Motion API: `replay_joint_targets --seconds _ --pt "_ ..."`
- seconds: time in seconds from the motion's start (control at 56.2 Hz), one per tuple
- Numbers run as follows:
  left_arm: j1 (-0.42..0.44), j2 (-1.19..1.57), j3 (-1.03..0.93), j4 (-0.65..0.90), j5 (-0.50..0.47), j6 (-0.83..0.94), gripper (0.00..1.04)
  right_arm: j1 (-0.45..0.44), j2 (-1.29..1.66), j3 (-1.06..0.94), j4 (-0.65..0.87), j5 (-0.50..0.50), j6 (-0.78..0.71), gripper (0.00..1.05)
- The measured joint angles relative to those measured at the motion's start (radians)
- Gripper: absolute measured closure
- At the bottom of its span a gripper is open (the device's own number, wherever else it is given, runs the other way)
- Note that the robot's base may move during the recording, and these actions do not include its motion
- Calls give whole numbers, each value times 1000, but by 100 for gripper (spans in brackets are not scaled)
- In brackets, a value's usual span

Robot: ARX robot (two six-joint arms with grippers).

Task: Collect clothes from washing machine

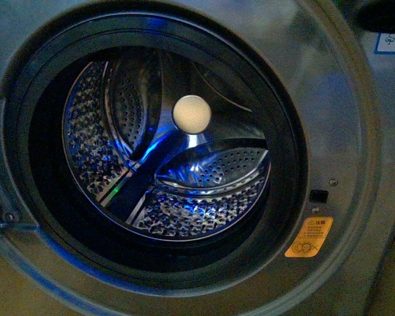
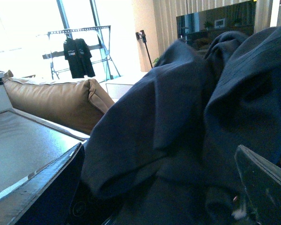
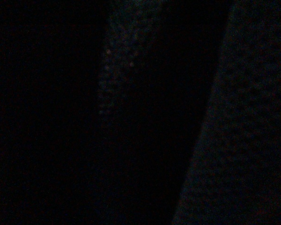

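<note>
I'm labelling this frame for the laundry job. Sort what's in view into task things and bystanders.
Job:
washing machine
its steel drum
navy clothes, bunched before the left wrist camera

Lying about:
brown sofa
drying rack
dark shirt hanging on it

The right wrist view is dark.

1 washing machine, 1 clothes bundle, 1 sofa.
</note>
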Motion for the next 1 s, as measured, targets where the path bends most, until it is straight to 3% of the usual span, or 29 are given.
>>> replay_joint_targets --seconds 0.142,0.231,0.338,0.534,0.784,0.873,0.997 --pt "0 0 0 0 0 0 7 -201 -20 0 4 -104 71 97" --pt "0 0 0 0 0 0 7 -418 4 0 26 -233 155 97" --pt "0 0 0 0 0 0 7 -597 67 0 62 -328 207 97" --pt "0 0 0 0 0 0 7 -854 233 -12 86 -433 234 97" --pt "0 0 0 0 0 0 7 -1086 454 -76 109 -544 208 97" --pt "0 0 0 0 0 0 7 -1141 525 -121 93 -584 167 97" --pt "0 0 0 0 0 0 7 -1157 635 -147 -53 -632 73 97"
